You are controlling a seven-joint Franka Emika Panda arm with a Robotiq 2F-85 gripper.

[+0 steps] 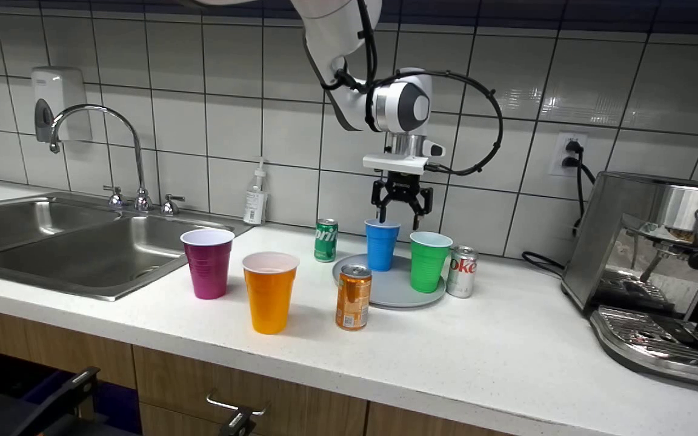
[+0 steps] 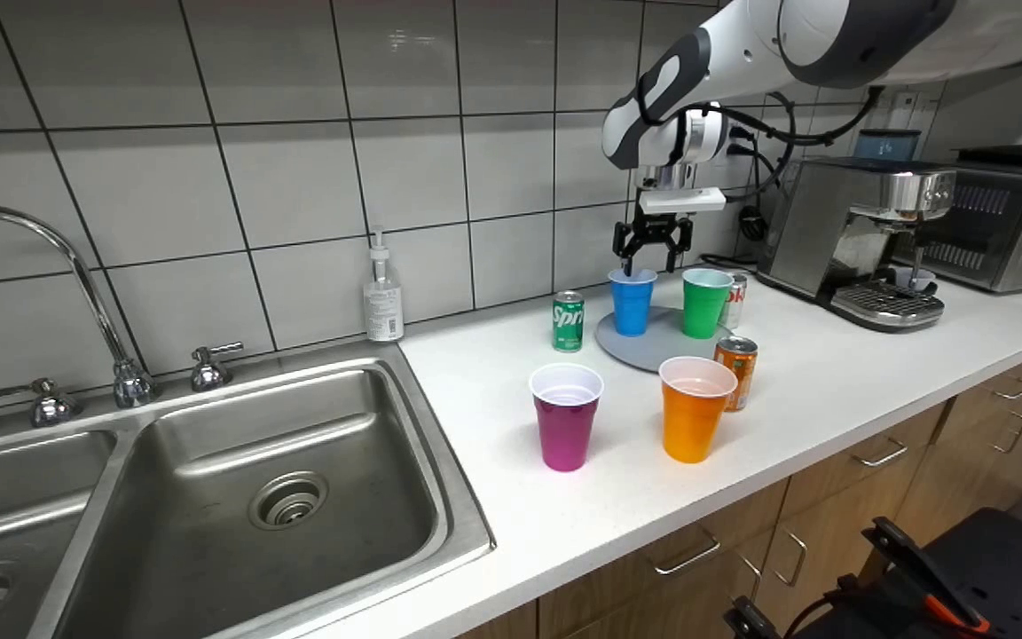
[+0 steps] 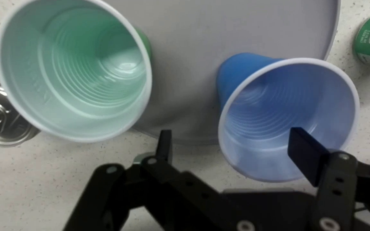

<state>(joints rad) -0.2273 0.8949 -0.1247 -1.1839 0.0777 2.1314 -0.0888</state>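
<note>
My gripper [image 1: 398, 223] [image 2: 649, 270] [image 3: 230, 134] stands open, its fingers wide apart with nothing held between them. In the wrist view, one finger [image 3: 307, 154] overlaps the mouth of the blue cup [image 3: 249, 77]; whether its tip dips below the rim I cannot tell. The opposite finger [image 3: 164, 147] lies between the two cups in that view. Both the blue cup [image 1: 379, 248] and the green cup [image 1: 426, 266] stand upright on a round grey plate [image 1: 385, 297]. Beside the plate are a silver Coke can [image 1: 462, 272], a green Sprite can [image 1: 326, 241] and an orange can [image 1: 354, 297].
Nearer the counter's front edge stand an orange cup [image 1: 270, 297] and a magenta cup [image 1: 208, 266]. A double sink [image 2: 289, 426] with a curved faucet [image 2: 50, 240] and a pump bottle [image 2: 383, 297] lie to one side. An espresso machine [image 1: 646, 242] stands opposite, and a tiled wall [image 1: 288, 133] runs behind.
</note>
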